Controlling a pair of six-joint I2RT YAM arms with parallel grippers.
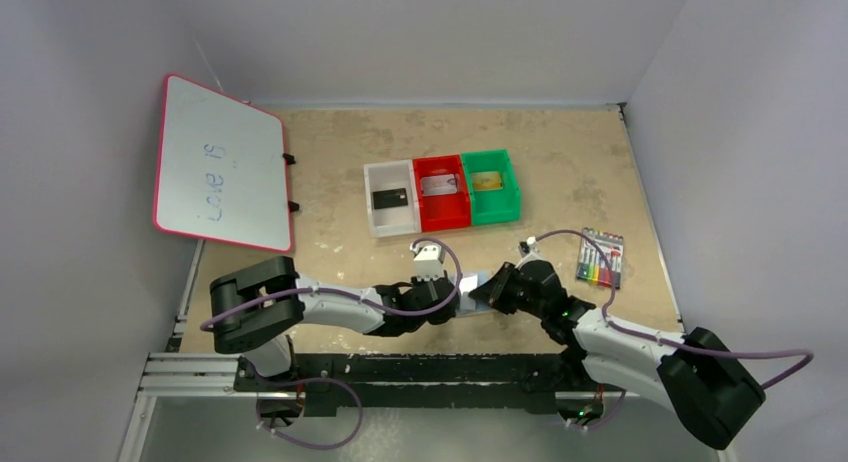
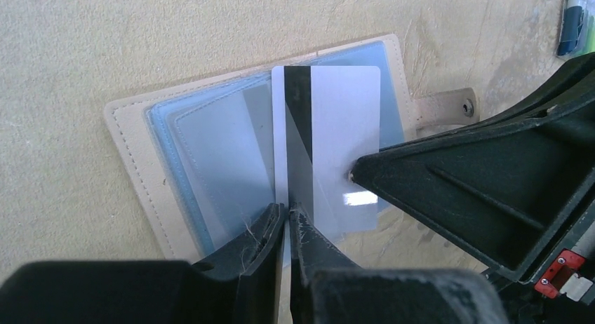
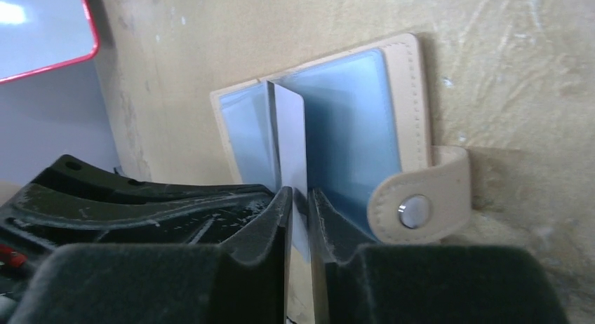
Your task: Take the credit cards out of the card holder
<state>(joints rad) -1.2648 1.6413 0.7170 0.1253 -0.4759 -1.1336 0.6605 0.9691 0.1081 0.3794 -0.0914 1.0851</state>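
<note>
We see the card holder (image 2: 203,142) lying open and flat on the bench (image 1: 330,152), toward the near side, in front of three bins and between the two tools. A striped card (image 2: 337,127) — pale, with one dark stripe along its length — sits over the middle of the card holder, covering part of the blue-grey panels. We cannot tell whether any of it is in a pocket. The left tool (image 2: 288,222) has its jaws almost together and pinches the striped card's near edge right at the stripe. The right tool (image 3: 300,198) has narrow jaws, one on either side of the same card, but we cannot tell if they press it. In the left wrist view its tip touches the card's face. A snap tab (image 3: 421,201) sticks out from the card holder's side. Other cards lie one per bin — a black card (image 1: 388,197) in the white bin (image 1: 392,227), a silver card (image 1: 438,185) in the red bin (image 1: 443,220), and a gold card (image 1: 486,180) in the green bin (image 1: 497,214). The markers (image 1: 601,258) lie right of the right tool, and a whiteboard (image 1: 220,167) is at the far left.
</note>
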